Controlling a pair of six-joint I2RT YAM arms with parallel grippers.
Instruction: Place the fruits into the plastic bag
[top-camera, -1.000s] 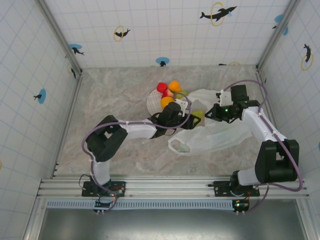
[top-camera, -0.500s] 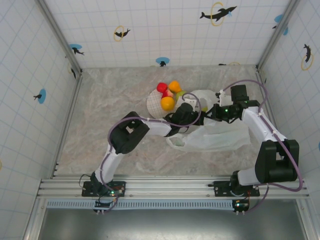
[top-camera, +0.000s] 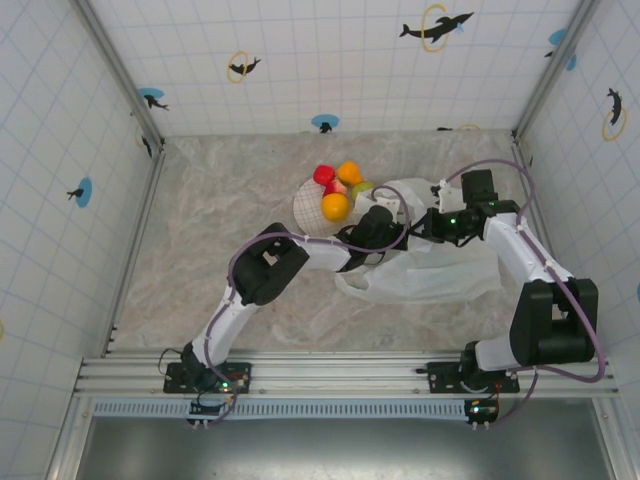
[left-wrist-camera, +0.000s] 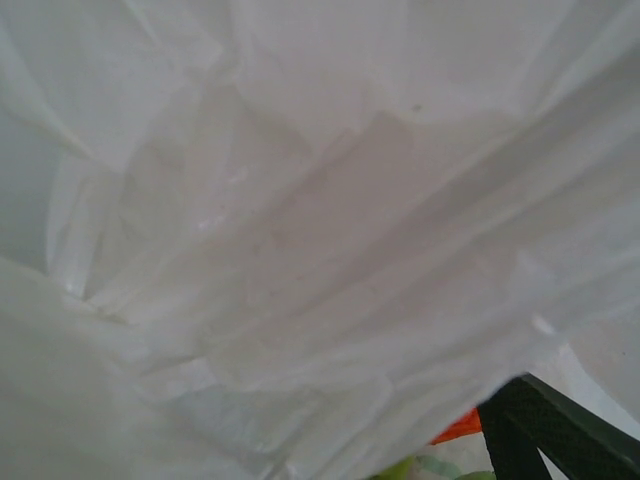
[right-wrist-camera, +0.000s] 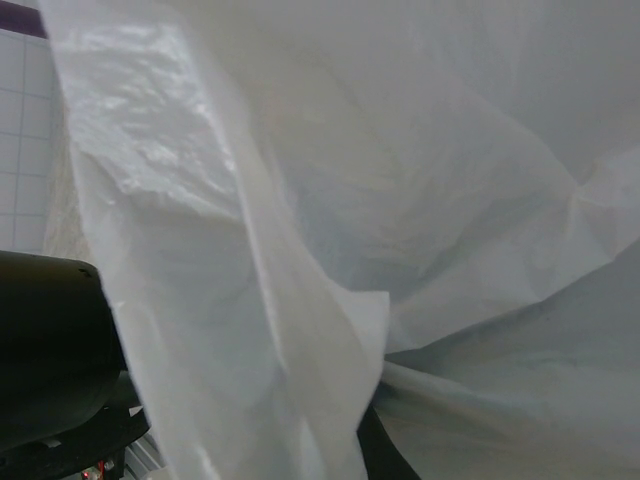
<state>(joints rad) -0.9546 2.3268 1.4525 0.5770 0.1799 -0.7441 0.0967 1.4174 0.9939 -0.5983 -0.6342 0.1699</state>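
The plastic bag (top-camera: 440, 275) lies crumpled on the right half of the tabletop (top-camera: 220, 220), between the middle and the right edge, and its far part is lifted from the surface. I think it is held this way to make a mouth. The right jaws are clenched on a fold of the film, which the right wrist view shows gathered close before the camera. The left jaws reach in at this mouth, but whether they are released or grasping something I cannot tell, because the film covers them. The fruits (top-camera: 336, 190), red, orange and green, sit on a white plate (top-camera: 303, 208) in the far half of the tabletop, just beside the bag. How many fruits are inside the bag is hidden. In the left wrist view a small orange patch (left-wrist-camera: 458, 428) peeps under the film.
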